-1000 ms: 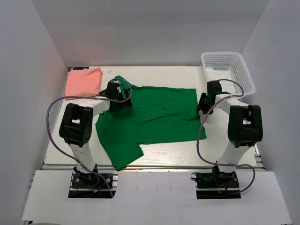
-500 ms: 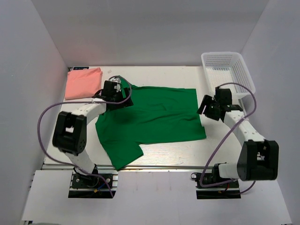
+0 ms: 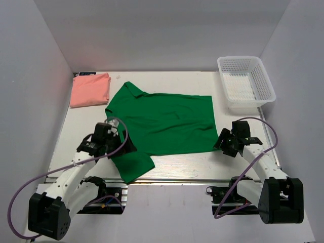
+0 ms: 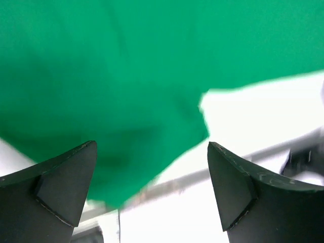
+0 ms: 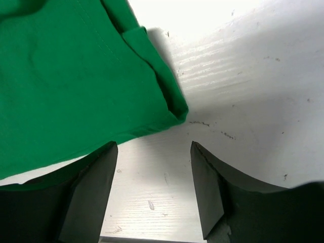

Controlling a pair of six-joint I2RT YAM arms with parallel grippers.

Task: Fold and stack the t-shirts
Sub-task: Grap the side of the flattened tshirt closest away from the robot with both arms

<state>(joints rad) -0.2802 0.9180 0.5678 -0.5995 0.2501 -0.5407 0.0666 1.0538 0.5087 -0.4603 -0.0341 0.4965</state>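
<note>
Green t-shirt is spread flat mid-frame on the tabletop, collar toward upper left, one sleeve jutting to lower left, hem at right. Pink t-shirt is already folded at upper left. The cloth is judged light, limp and prone to bunching or sliding on the smooth surface, so it is best pinched at edges: the sleeve and shoulder on the left, the doubled hem corner on the right. Left claw is held low over the sleeve, arm stretched forward from lower left, pads spread, nothing gripped. Right claw is lined up just beside the lower-right hem corner, also spread and empty. Basket sits at upper right, well apart.
</note>
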